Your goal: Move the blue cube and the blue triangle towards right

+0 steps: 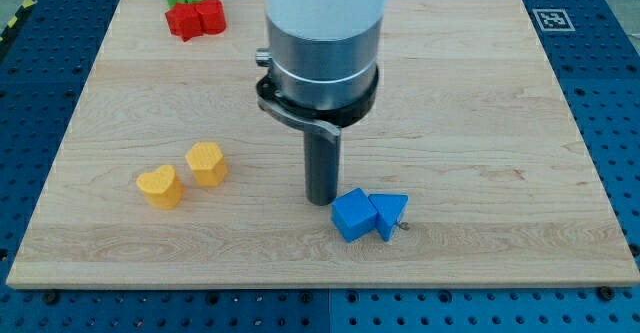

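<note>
- My tip (321, 201) is sitting just left of blue cube (351, 214), which is touching blue triangle (392, 212).
- No hand here, nothing gripped.
- Pushing rightward through cube centre looks best.

I see the blue cube (351, 215) lying flat on the wooden board, low in the view and a little right of centre, turned so one corner faces the view's bottom. Its top face is bright and evenly lit, its sides darker. Pressed against its right side is the blue triangle (390, 214), a wedge-shaped block of the same colour, its point aimed toward the view's bottom. The two touch along one edge and sit as a pair near the board's lower edge.
</note>
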Controlling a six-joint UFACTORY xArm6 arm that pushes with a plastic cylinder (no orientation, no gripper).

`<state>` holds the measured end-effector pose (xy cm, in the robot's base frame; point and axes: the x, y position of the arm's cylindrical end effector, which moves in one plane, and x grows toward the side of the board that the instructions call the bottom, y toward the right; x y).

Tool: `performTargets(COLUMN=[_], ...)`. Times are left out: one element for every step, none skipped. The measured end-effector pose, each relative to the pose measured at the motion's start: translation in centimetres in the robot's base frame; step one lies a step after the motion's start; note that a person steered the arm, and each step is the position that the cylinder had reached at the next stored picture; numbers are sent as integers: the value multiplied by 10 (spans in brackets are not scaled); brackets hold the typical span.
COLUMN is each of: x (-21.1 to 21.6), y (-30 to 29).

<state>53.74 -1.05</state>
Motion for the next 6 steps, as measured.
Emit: performTargets(x=[14,37,38,35,35,35], y=[-2,9,39,80,110,98])
